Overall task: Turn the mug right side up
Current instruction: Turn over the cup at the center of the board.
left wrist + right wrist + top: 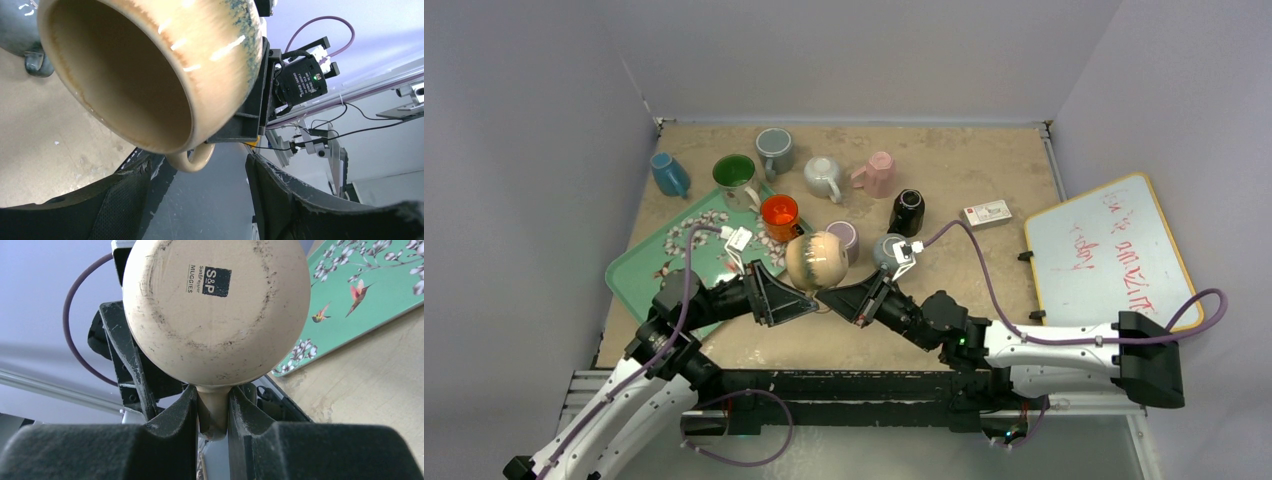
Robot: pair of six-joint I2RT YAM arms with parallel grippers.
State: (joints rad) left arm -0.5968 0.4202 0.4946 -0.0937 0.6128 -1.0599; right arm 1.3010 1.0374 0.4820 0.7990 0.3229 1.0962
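I hold the tan mug (814, 260) sideways in the air near the green tray (639, 265), my right gripper (212, 412) pinched on its handle (212, 397), so my left gripper (200, 200), its 2 fingers (115, 202) apart, can probably grab its handle too.

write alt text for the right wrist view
A beige mug shows its scuffed underside, stamped S&P Muggies, filling the frame, with its handle pinched by the right gripper. Behind it to the right, a green tray printed with birds and blossoms lies on the tan table.
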